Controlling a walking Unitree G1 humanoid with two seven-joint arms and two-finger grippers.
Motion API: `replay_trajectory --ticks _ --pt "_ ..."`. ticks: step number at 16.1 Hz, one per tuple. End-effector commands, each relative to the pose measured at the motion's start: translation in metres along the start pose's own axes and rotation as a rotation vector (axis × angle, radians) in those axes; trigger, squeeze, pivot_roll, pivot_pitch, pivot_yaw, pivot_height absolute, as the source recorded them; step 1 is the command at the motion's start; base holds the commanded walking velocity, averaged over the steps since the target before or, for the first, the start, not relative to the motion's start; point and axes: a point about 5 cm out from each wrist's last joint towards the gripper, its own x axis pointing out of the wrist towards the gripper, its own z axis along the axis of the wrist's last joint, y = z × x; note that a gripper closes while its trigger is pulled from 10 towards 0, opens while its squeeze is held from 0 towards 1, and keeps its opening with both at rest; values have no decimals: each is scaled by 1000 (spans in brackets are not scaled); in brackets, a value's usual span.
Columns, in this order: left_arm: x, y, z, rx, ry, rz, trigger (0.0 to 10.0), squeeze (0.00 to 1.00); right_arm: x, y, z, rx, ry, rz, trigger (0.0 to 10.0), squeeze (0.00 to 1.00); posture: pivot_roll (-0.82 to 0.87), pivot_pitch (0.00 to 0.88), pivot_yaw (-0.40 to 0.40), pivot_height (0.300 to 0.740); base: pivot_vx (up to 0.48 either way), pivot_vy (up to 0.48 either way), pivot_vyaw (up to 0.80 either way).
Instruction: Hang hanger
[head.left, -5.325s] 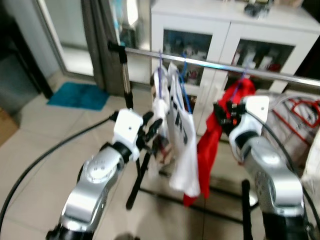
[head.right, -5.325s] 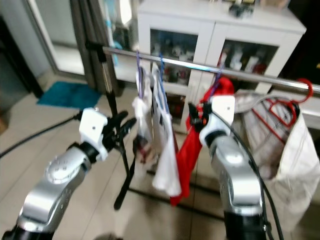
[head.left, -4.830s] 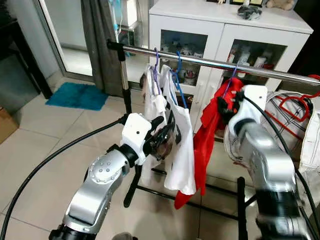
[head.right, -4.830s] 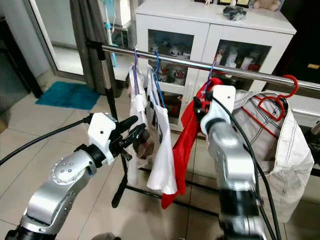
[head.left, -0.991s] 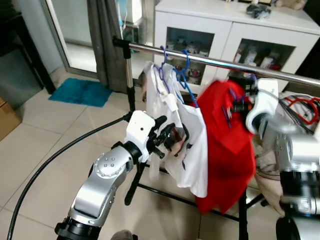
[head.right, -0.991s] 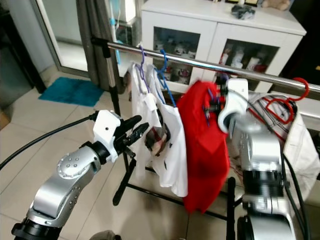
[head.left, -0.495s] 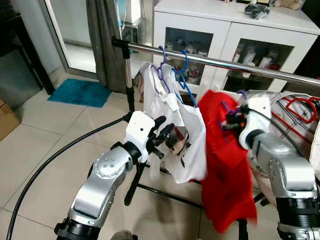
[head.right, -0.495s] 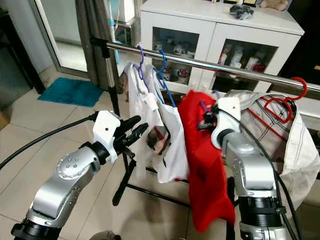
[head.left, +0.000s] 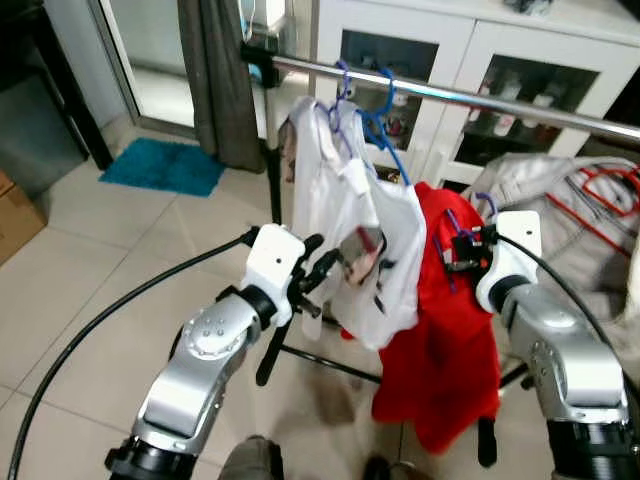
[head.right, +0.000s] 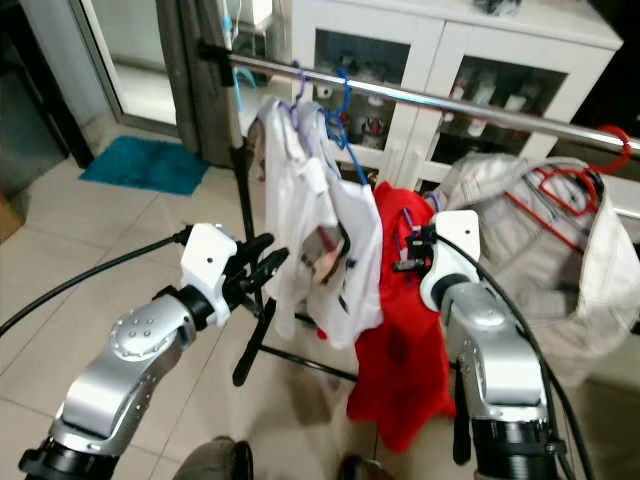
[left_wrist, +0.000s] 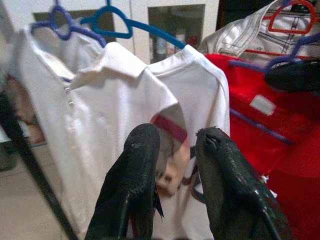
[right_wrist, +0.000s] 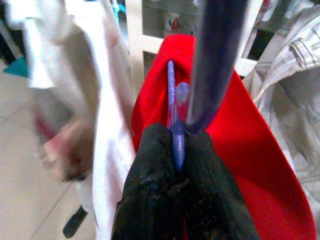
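the rail (head.left: 500, 97) runs across the top with white shirts (head.left: 350, 240) already hung on it. a red shirt (head.left: 445, 330) sits below the rail, off it, on a purple hanger (right_wrist: 175, 120). the right gripper (right_wrist: 176, 150) has its fingers pinched tight on that hanger. left gripper (left_wrist: 172, 150) hovers by the white shirts, fingers slightly spread, holding nothing. looks like the carry step; next it needs bringing away from the rail.

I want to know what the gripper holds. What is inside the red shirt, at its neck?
A purple hanger comes out of the red shirt at the neck, pinched by the right gripper. The cloth covers only part of the hanger's arms.
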Motion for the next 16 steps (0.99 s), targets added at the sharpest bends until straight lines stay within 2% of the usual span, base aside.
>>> replay_trajectory --ticks 1,13,15,16 --pt "-2 1 -2 -3 -1 21 10000 0 -3 -4 8 -11 -51 -24 0 0 60 0 -41 740 -292 0 0" --pt "-1 1 -2 1 -7 23 10000 0 -5 -7 4 -8 -66 -50 0 0 55 0 -38 740 -283 0 0" --pt "1 3 -3 4 4 37 10000 0 -6 -8 5 -13 -71 -48 0 0 57 0 -34 740 0 0 0" --pt "2 4 -2 -8 7 28 10000 231 -6 -10 9 -16 -92 -17 0 0 58 0 -32 740 0 0 0"
